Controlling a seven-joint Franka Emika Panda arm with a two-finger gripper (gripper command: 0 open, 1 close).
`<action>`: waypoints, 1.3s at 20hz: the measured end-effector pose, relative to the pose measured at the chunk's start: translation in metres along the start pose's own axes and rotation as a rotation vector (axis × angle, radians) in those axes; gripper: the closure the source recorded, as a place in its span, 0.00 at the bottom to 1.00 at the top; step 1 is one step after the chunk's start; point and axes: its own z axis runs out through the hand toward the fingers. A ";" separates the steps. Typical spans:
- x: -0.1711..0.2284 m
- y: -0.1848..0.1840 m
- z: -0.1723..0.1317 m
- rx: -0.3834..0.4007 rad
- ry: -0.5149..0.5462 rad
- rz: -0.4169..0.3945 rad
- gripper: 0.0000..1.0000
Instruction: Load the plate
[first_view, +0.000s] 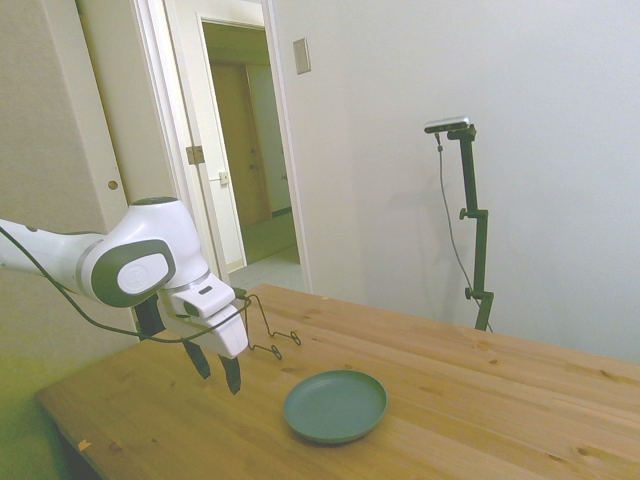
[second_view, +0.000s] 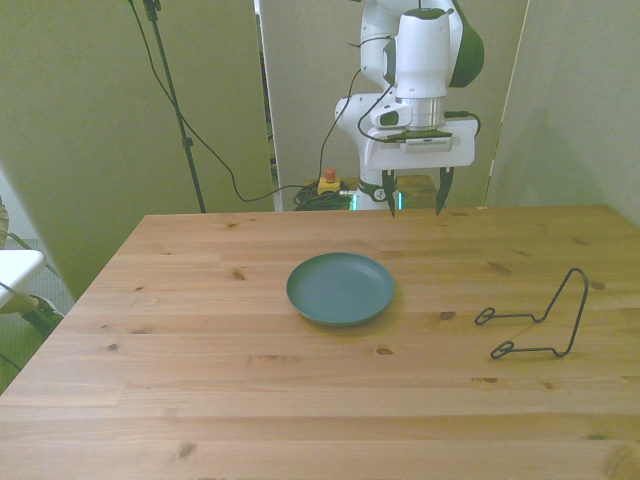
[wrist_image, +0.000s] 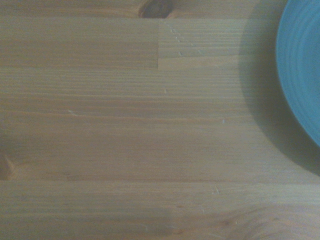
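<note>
Gripper: the gripper (second_view: 414, 198) hangs above the table's far edge, fingers spread apart with nothing between them.
Plate: the plate (second_view: 340, 288) lies flat and bare near the middle of the table (second_view: 200, 380), apart from the gripper.
Wire stand: a black wire stand (second_view: 540, 318) sits toward the front view's right edge.
Front view only: a red-topped button (second_view: 327, 182) beyond the far edge.
Side view only: an open doorway (first_view: 250, 160) behind the arm.
Wrist view: only the plate's rim and wood grain.

The white arm (first_view: 120, 265) reaches out level, wrist bent down; the gripper (second_view: 413, 198) points straight downward, its two dark fingers (second_view: 443, 190) spread wide, nothing between the jaws
</note>
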 end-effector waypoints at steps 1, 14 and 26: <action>0.000 0.000 0.000 0.000 -0.003 0.001 0.00; 0.073 -0.015 -0.001 -0.029 0.078 0.128 0.00; 0.089 -0.053 0.055 -0.166 0.184 0.171 0.00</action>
